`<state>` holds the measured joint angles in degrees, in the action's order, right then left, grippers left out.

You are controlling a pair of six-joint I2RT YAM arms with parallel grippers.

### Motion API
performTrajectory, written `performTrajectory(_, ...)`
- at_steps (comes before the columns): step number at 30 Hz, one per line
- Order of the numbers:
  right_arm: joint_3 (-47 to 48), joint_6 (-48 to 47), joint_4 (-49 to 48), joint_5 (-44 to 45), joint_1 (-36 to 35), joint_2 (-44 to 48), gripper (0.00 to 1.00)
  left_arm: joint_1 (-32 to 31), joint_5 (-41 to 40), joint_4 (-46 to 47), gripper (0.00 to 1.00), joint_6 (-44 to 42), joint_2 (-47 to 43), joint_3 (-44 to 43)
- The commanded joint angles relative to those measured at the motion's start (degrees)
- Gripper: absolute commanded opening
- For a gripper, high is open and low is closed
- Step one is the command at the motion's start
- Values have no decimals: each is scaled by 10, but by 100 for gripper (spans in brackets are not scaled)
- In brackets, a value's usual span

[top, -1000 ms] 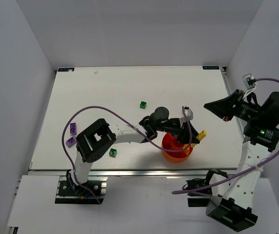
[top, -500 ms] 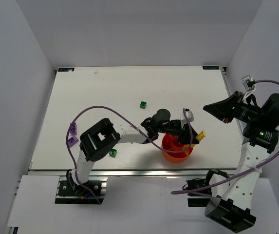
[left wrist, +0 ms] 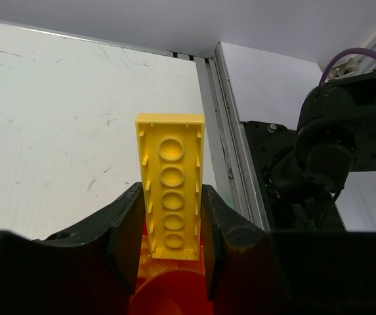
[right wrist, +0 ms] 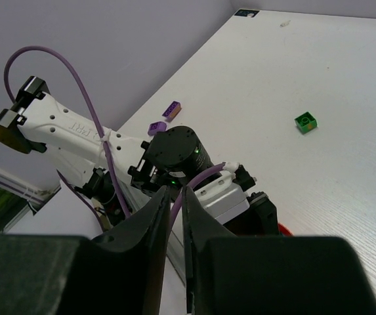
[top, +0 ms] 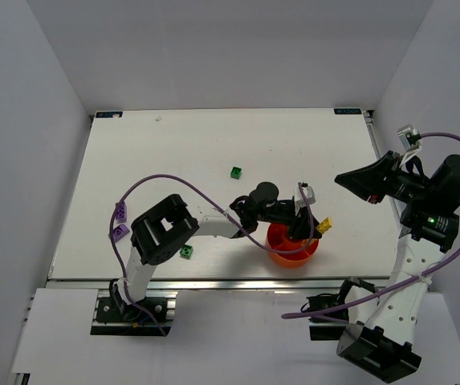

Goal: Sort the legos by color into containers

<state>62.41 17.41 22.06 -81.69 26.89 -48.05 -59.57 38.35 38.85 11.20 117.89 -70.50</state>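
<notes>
At the near edge of the desk (top: 173,160), left gripper (left wrist: 172,226) jaws clamp a yellow lego (left wrist: 171,184) above the tray (top: 281,256); right gripper (right wrist: 176,203) jaws slightly apart. Surface white, scuffed; corner labels (top: 107,114) illegible.

Yellow lego plate (left wrist: 171,157): smooth, glossy plastic is noted. Tray (left wrist: 168,300): shiny orange-red plastic. Fingers (left wrist: 125,230) of left gripper (left wrist: 171,190): matt black plastic. Table (left wrist: 56,131): matt white, faintly scuffed. Right edge rail (left wrist: 222,151): dull metal is seen.

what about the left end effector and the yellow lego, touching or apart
Touching. The left wrist view shows the yellow lego pinched between both fingers of the left end effector, with no gap on either side.
</notes>
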Motion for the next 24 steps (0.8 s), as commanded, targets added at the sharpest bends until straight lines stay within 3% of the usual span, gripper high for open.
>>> performTrajectory(1, 0, 2, -18, -19, 3, 5, 19, 2, -1, -24, 34, -17, -16, -1)
performTrajectory(5, -1, 1, -19, -21, 4, 5, 21, 2, -4, -28, 53, -18, -20, -9)
performTrajectory(8, -2, 2, -19, -22, 3, 6, 22, 2, -8, -38, 61, -24, -27, -23)
performTrajectory(19, 1, 1, -24, -41, 3, 13, 26, 8, -43, -38, 62, -24, -84, -49)
performTrajectory(22, 2, 0, -37, -52, 2, 18, 34, 8, -85, -57, 61, -32, -121, -56)
performTrajectory(24, 1, -3, -56, -68, 2, 23, 48, 14, -142, -76, 59, -32, -153, -61)
